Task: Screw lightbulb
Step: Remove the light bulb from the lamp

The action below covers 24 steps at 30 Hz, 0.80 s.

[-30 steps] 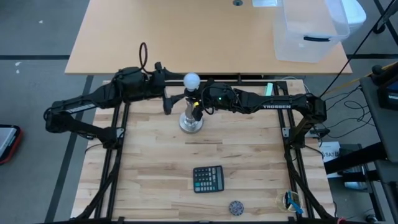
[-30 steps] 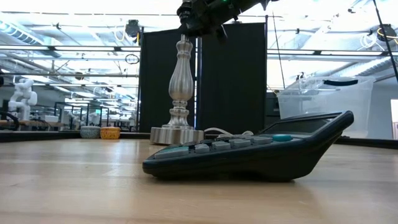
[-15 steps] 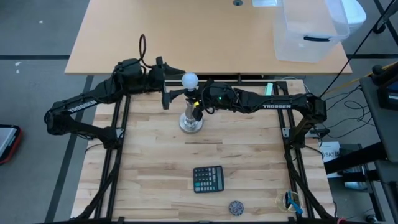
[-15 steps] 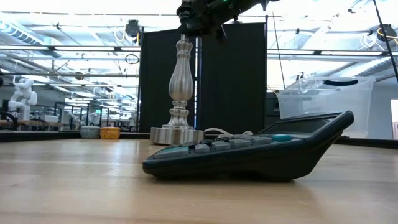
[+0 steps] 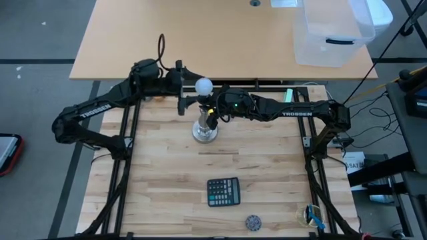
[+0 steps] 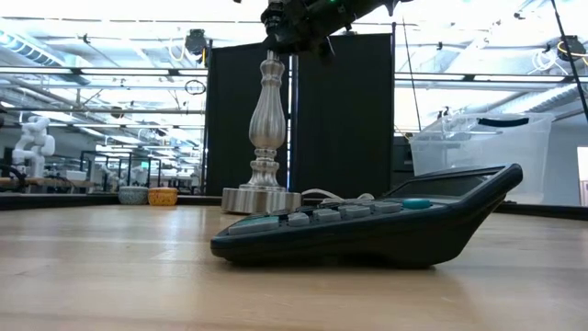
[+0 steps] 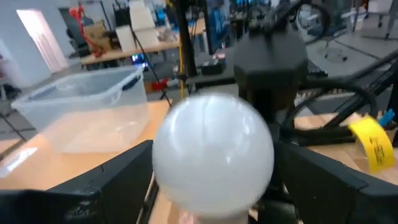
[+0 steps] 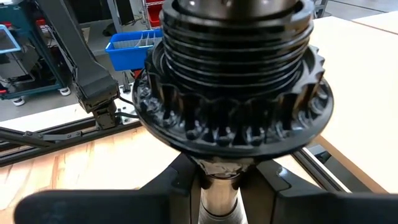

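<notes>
Wood tabletop (image 5: 253, 167) nearest us. Farther off, right tool (image 5: 212, 113) clenched on the stand (image 5: 205, 129) under its socket. Left tool (image 5: 189, 93) holds the lightbulb (image 5: 203, 85) above. We judge cross-threading likely if the bulb enters tilted.

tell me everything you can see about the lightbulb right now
The lightbulb is a small frosted white globe, smooth and matte, unlit. It sits upright above the silver lamp stand, at its dark socket. The left gripper flanks it with dark fingers on both sides; contact isn't clear. Its screw base is hidden.
</notes>
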Tool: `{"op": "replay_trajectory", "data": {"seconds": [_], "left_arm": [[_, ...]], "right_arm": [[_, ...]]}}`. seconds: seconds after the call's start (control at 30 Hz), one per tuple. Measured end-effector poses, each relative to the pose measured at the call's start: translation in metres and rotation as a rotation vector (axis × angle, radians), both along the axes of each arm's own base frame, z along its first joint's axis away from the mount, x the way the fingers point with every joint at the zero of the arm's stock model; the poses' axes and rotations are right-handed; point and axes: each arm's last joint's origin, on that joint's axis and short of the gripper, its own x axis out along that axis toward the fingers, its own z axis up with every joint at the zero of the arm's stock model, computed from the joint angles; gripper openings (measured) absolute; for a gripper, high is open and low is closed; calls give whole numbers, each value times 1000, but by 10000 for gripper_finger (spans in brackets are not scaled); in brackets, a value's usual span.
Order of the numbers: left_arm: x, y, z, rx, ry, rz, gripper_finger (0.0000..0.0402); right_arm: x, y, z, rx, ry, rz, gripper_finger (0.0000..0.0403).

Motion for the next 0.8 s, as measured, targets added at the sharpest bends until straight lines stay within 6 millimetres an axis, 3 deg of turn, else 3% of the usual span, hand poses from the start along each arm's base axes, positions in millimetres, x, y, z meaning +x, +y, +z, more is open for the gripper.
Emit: {"op": "replay_trajectory", "data": {"seconds": [0.27, 0.6, 0.8], "left_arm": [[-3, 7, 6, -9, -61, -48, 337], [9, 16, -5, -67, -30, -69, 337], [9, 16, -2, -61, -62, -64, 307]], "right_arm": [[0, 0, 0, 2, 4, 0, 71], [0, 0, -1, 2, 5, 0, 71], [0, 0, -1, 3, 7, 0, 71]]}}
